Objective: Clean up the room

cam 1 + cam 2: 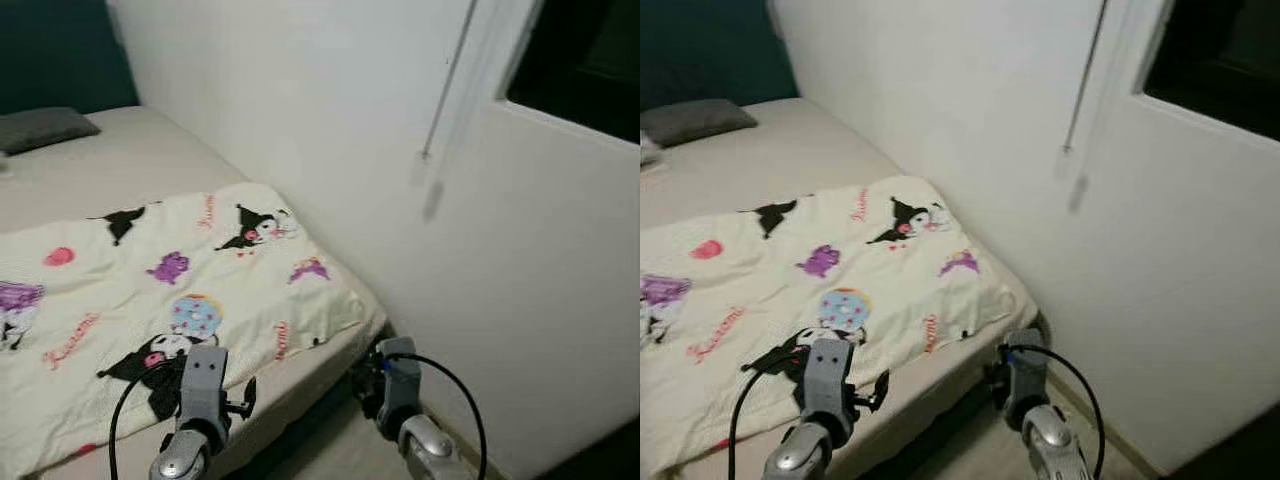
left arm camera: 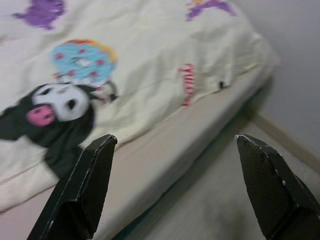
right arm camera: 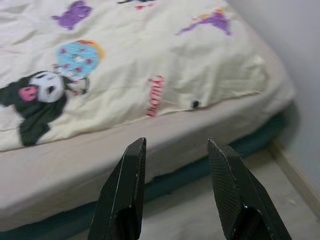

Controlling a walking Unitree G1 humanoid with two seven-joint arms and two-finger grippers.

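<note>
A bed (image 1: 140, 160) takes up the left of the head views. A cream blanket (image 1: 200, 280) printed with cartoon figures is spread over its near end, one corner (image 1: 350, 305) reaching the edge by the wall. My left arm (image 1: 203, 385) is low over the blanket's near edge. My left gripper (image 2: 174, 139) is open above the mattress side, with nothing between the fingers. My right arm (image 1: 400, 385) hangs over the narrow floor strip at the bed's corner. My right gripper (image 3: 177, 141) is open and empty, pointing at the mattress side (image 3: 150, 145).
A grey pillow (image 1: 45, 127) lies at the far head of the bed. A white wall (image 1: 330, 130) runs close along the bed's right side. A thin blind wand (image 1: 445, 90) hangs by a dark window (image 1: 590, 60). Pale floor (image 1: 340, 450) lies between bed and wall.
</note>
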